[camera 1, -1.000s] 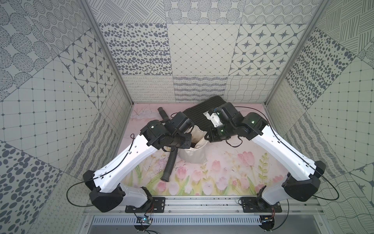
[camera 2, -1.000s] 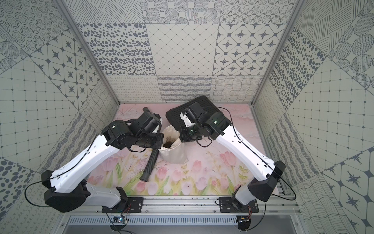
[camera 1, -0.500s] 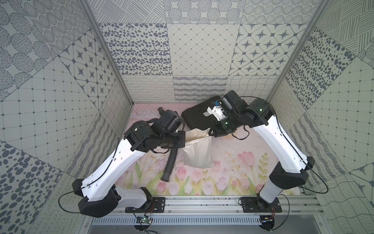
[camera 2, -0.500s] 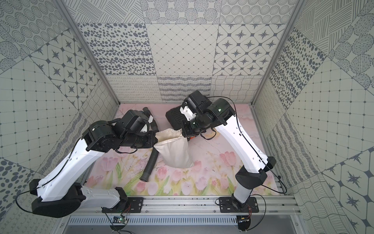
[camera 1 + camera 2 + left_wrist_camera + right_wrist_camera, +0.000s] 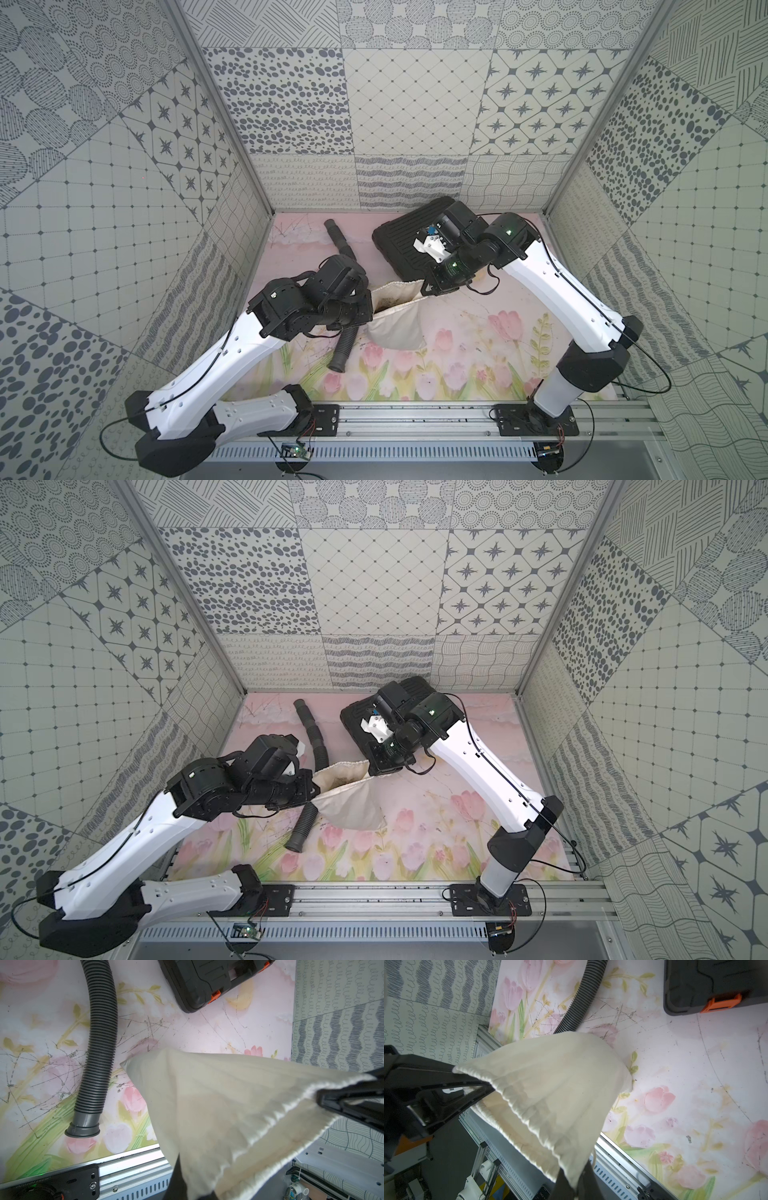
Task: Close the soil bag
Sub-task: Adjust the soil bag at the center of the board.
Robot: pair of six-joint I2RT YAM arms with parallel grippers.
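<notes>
The off-white soil bag (image 5: 399, 328) (image 5: 353, 808) hangs between my two grippers above the flowered mat, its body sagging to the surface. My left gripper (image 5: 370, 305) (image 5: 311, 785) is shut on the mouth's left end. My right gripper (image 5: 428, 286) (image 5: 372, 769) is shut on the right end. The gathered mouth is stretched between them with a narrow gap, and dark soil (image 5: 392, 297) shows inside. In the left wrist view the cloth (image 5: 218, 1105) fills my jaws (image 5: 193, 1192). In the right wrist view the bag (image 5: 560, 1084) runs into my jaws (image 5: 575, 1186).
A black corrugated hose (image 5: 345, 345) (image 5: 307, 812) (image 5: 97, 1053) lies just left of the bag, partly under my left arm. A black case (image 5: 407, 245) with orange latches (image 5: 720, 1003) sits at the back, under my right wrist. An aluminium rail (image 5: 415, 419) borders the front.
The grippers, close together at the bag's mouth a second ago, have drawn apart and stretched it wide. Over the last half second both have come slightly toward the front.
</notes>
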